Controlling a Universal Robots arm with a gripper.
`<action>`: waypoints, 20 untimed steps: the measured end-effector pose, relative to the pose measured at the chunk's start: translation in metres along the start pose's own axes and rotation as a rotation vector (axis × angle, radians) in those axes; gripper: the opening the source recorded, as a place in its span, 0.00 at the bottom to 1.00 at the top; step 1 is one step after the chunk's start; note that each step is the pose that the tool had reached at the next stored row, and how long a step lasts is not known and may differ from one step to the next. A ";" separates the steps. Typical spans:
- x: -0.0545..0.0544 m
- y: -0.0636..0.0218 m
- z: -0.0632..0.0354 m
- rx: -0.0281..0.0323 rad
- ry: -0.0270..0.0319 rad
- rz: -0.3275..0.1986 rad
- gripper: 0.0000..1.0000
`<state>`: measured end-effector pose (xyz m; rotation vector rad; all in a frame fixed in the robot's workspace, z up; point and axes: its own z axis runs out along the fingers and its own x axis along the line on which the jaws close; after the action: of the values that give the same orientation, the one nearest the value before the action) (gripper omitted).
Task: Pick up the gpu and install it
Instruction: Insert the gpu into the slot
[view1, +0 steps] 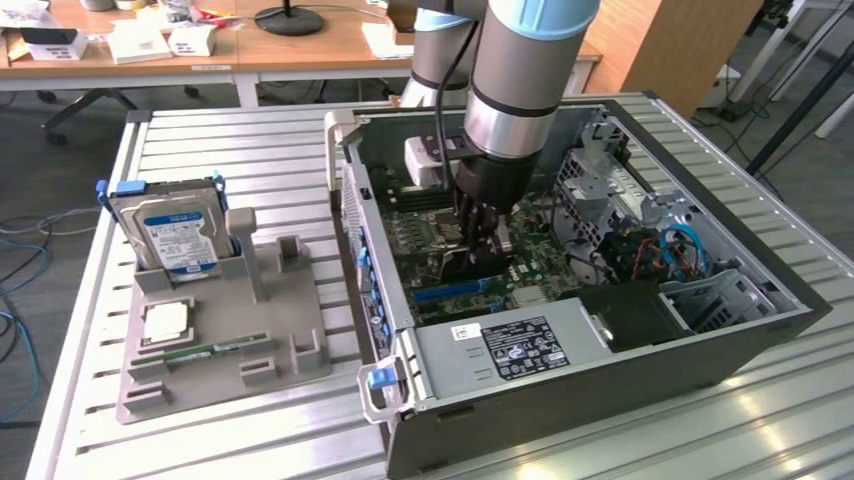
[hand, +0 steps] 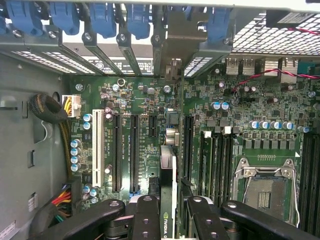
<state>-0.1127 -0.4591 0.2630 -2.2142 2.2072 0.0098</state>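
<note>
- I am watching the tool (view1: 478, 248) hanging inside the open computer case (view1: 787, 320), which is lying on its side on the slatted metal counter (view1: 240, 150).
- The tool's fingers (hand: 146, 215) are standing partway closed and clamping the gpu (hand: 168, 175) between them. The card is sitting edge-on in the grip and pointing down from the tool toward the green circuit board (hand: 150, 95).
- Beneath the tool, long black slots (hand: 134, 155) are running side by side with the held card, and a white slot (hand: 97, 150) is lying further out on the same side. I cannot tell whether the card's lower edge is touching the board.
- On the other side of the tool, near it, an empty silver processor socket (hand: 265, 185) is showing on the board.
- Ahead of the tool, a row of blue latches (hand: 105, 17) is lining the case wall.
- Well apart from the tool, outside the case on the exterior view's left, a grey holder (view1: 267, 330) is carrying an upright hard drive (view1: 174, 235), a square chip (view1: 167, 320) and a slim green memory stick (view1: 200, 355).
</note>
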 end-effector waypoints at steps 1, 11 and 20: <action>0.000 0.0000 0.0002 -0.0001 0.0002 0.000 0.26; 0.000 0.0000 0.0022 -0.0001 0.0001 0.000 0.26; 0.000 0.0001 0.0025 -0.0002 0.0003 0.000 0.26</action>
<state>-0.1128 -0.4591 0.2604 -2.2145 2.2075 0.0096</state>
